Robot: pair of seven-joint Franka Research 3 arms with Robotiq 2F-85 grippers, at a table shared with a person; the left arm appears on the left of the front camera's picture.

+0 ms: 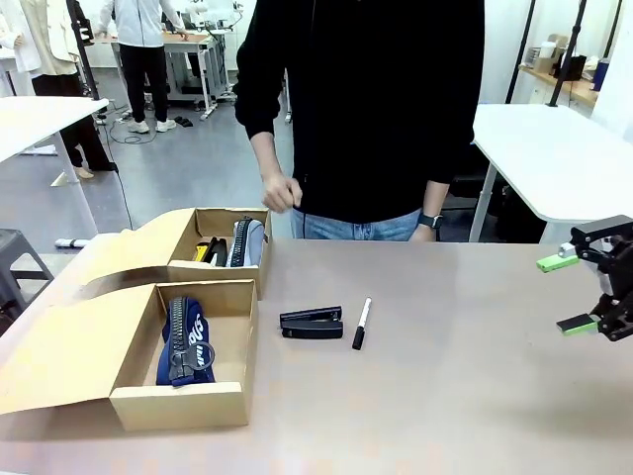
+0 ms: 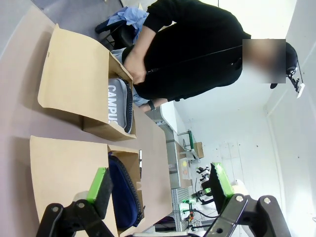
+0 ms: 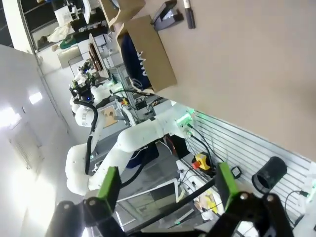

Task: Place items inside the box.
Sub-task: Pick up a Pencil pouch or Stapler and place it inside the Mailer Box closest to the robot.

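1. Two brown cardboard boxes are sitting open at the robot's left of the tan surface [image 1: 445, 396], and the packing is looking more than half done.
2. The far cardboard box [image 1: 213, 273] is holding a grey fabric "CAMPUS" zip pouch [image 1: 247, 240] standing on edge, with a yellow utility knife [image 1: 201, 252] beside it. A black item is lying between them, too small to identify.
3. The near cardboard box [image 1: 178, 406] is holding a navy fabric zip pouch [image 1: 185, 341].
4. A black metal stapler [image 1: 312, 323] and a slim black-and-white marker [image 1: 361, 323] are lying just beside each other on the bare surface, right of the near box. By the look of it, they are what is left to pack.
5. A person in a black top is standing at the far side, one hand [image 1: 282, 193] loosely curled above the far box.
6. The front view is placing the right end effector [image 1: 567, 293] at the surface's right edge, well apart from the stapler. Its jaws are spread and carrying nothing.
7. The left wrist view is showing the left end effector [image 2: 159, 185] released and empty, held level off to the side of the boxes. It is also making the pouch's white lettering readable, where the front view is giving only a grey edge.
8. The right wrist view is looking back across the surface, catching the stapler and marker beyond the near box's outer wall.
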